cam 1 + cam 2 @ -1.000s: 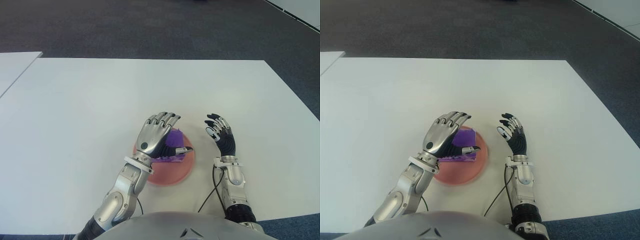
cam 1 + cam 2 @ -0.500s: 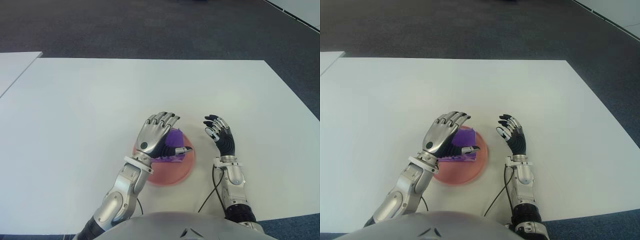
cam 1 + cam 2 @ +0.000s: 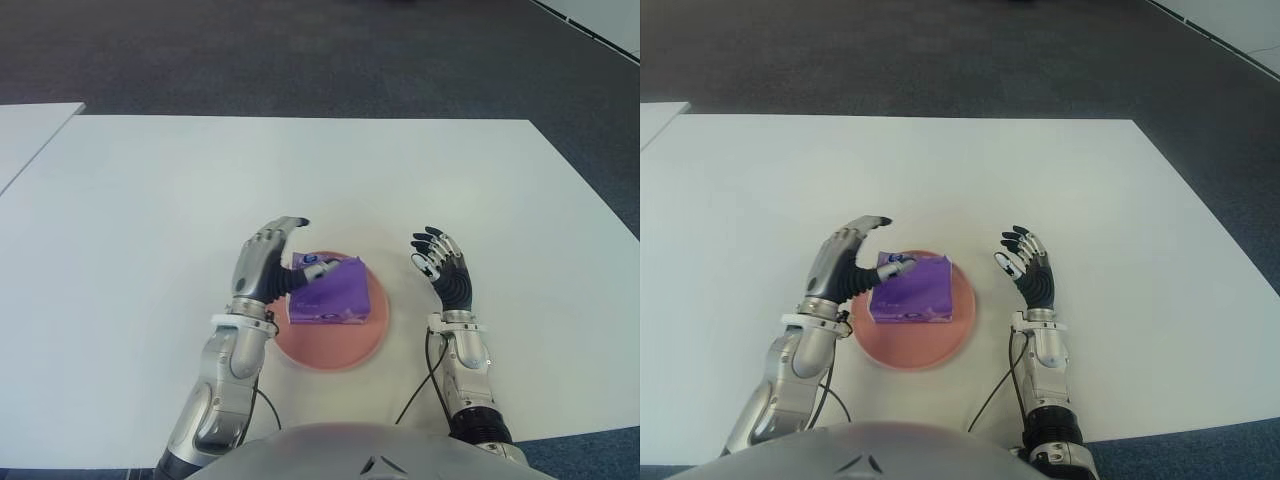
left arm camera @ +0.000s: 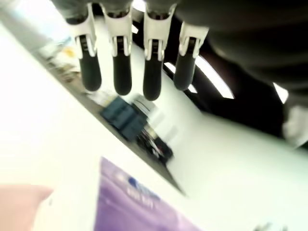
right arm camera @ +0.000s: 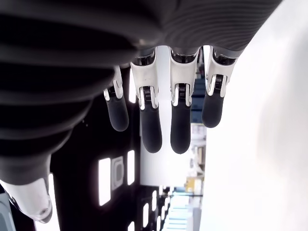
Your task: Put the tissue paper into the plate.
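A purple tissue pack point(image 3: 330, 290) lies flat inside the pink plate point(image 3: 340, 348) near the table's front edge. My left hand point(image 3: 270, 265) stands just left of the plate, fingers spread and holding nothing, its thumb tip close over the middle of the pack's back edge. The left wrist view shows the straight fingers point(image 4: 122, 67) above the purple pack point(image 4: 139, 207), apart from it. My right hand point(image 3: 442, 268) is upright to the right of the plate, fingers relaxed and empty.
The white table point(image 3: 150, 200) stretches far to the left and back. A second white surface point(image 3: 25, 130) shows at the far left. Dark carpet point(image 3: 300, 50) lies beyond the table's far edge.
My left hand has let go of the tissue pack and moved left off the plate. The pack now lies uncovered in the plate. The right hand has barely moved.
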